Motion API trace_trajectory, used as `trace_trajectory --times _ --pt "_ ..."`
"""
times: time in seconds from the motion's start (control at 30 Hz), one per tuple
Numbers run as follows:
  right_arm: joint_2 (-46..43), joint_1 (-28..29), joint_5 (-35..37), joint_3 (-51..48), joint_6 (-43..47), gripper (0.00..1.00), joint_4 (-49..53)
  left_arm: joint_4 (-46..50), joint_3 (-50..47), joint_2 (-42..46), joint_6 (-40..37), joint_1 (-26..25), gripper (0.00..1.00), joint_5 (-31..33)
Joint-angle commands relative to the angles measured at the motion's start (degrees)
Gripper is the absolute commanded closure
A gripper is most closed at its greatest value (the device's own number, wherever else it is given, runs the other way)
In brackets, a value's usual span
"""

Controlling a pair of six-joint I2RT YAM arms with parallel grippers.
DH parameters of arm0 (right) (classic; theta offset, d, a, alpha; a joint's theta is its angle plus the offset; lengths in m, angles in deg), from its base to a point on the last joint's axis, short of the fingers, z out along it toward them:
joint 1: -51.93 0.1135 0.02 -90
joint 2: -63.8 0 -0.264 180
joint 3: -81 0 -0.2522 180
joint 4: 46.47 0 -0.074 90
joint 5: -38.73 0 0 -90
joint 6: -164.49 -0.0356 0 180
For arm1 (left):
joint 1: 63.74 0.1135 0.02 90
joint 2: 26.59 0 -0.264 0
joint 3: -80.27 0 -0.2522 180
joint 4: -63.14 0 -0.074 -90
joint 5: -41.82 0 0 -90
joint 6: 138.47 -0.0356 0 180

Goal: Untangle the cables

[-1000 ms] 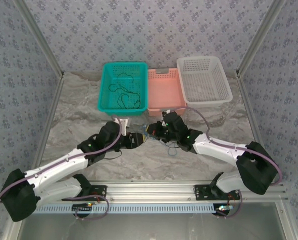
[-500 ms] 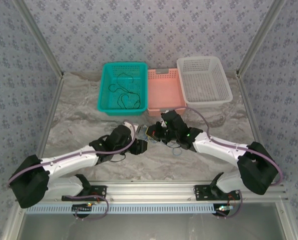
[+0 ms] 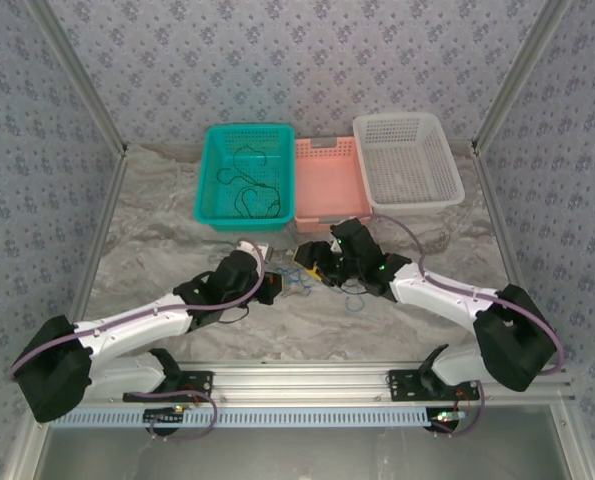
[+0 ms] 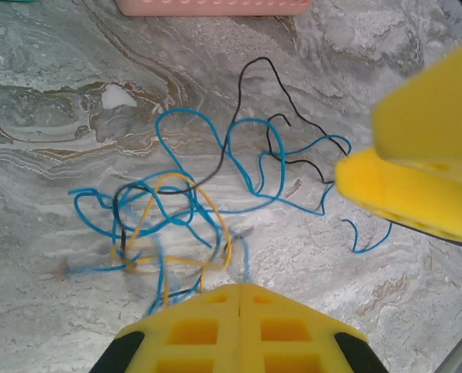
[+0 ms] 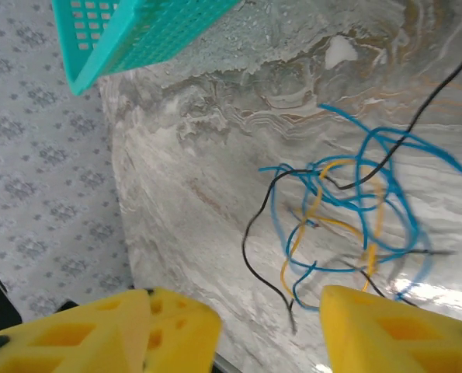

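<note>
The cables (image 3: pixel 303 280) lie in a loose tangle on the marble table between my two grippers. In the left wrist view the tangle (image 4: pixel 185 208) is blue, yellow and black strands. My left gripper (image 4: pixel 240 289) is shut at the near edge of it, and a blurred blue strand (image 4: pixel 246 260) runs into the seam of its jaws. My right gripper (image 5: pixel 269 318) is open above the tangle (image 5: pixel 347 210), nothing between its fingers. Its yellow fingers (image 4: pixel 413 190) sit over the right end of the strands. Seen from above, the left gripper (image 3: pixel 275 286) and right gripper (image 3: pixel 315 268) flank the tangle.
A teal basket (image 3: pixel 209 170) at the back holds black cables (image 3: pixel 252 195). Beside it stand a pink basket (image 3: pixel 329 190) and a white basket (image 3: pixel 407 165). The pink basket's wall (image 4: pixel 215 6) lies just beyond the tangle. Bare marble stretches to the left and right.
My right gripper has opened and let the cables drop onto the table. My left gripper has moved in toward the tangle and shut on a blue strand.
</note>
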Motion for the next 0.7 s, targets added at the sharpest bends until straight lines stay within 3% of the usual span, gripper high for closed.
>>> trace_trajectory --times 0.0,0.13,0.23,0.37,0.53,0.67 --pt "-3.41 -0.21 1.79 -1.03 3.5 0.39 4.19 -1.44 -0.96 0.22 1.33 0.76 1.0 -1.35" --pt "-4.26 1.64 6.64 -0.28 8.38 0.57 11.01 0.05 -0.62 0.36 1.58 0.93 1.0 -0.72" --pt "-2.52 6.26 13.67 2.75 13.74 0.7 18.57 3.14 -0.46 1.65 2.66 1.03 1.0 0.89" --pt "2.73 13.44 21.32 5.76 16.45 0.72 23.02 10.2 -0.09 3.26 5.06 2.2 1.0 2.54" --pt "7.38 15.35 23.54 5.88 13.9 0.63 19.64 12.06 0.0 2.02 7.58 3.08 0.65 1.65" --pt "10.77 15.67 23.04 6.6 8.4 0.63 14.12 9.03 0.74 -1.91 8.62 3.56 0.52 0.91"
